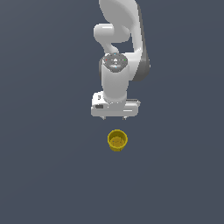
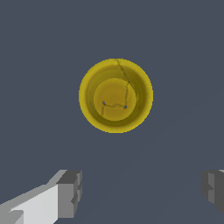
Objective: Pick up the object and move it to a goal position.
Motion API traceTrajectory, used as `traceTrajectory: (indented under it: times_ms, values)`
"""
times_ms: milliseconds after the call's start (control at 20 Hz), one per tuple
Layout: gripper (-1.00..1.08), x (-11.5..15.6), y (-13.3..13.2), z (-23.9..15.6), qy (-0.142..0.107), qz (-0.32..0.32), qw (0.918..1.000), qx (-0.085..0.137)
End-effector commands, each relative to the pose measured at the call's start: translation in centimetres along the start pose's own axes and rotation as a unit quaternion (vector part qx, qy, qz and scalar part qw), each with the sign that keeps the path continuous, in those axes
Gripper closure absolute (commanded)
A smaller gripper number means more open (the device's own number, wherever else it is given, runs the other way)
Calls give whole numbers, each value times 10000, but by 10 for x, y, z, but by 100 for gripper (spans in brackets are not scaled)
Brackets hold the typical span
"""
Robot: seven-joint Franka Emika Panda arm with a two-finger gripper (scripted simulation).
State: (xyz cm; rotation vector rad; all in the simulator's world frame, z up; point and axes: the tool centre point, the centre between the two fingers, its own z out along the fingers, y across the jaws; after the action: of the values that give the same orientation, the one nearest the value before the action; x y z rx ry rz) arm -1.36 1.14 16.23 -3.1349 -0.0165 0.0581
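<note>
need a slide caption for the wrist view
Wrist view: open gripper above an upright yellow cup standing on the dark grey floor, not yet grasped.

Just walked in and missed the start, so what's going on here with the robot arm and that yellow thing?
A white robot arm is going after a small yellow cup that stands upright, mouth up, on a plain dark surface. Its gripper is open and holds nothing. In the wrist view the cup lies apart from both fingers, not between them. So the pick-up has not happened yet, and the cup is untouched.
</note>
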Motion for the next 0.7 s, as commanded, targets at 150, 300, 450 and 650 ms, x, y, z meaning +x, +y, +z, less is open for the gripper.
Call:
traceTrajectory:
  times_ms: [150,300,450,650]
  values:
    - [-20,-1,-5,1,-25,-38,10000,26]
    - [-20,-3,-14,2,-67,-77,9999,69]
    - [-20,-3,-14,2,-69,-71,9999,71]
    - [-20,-1,-14,2,-68,-152,9998,69]
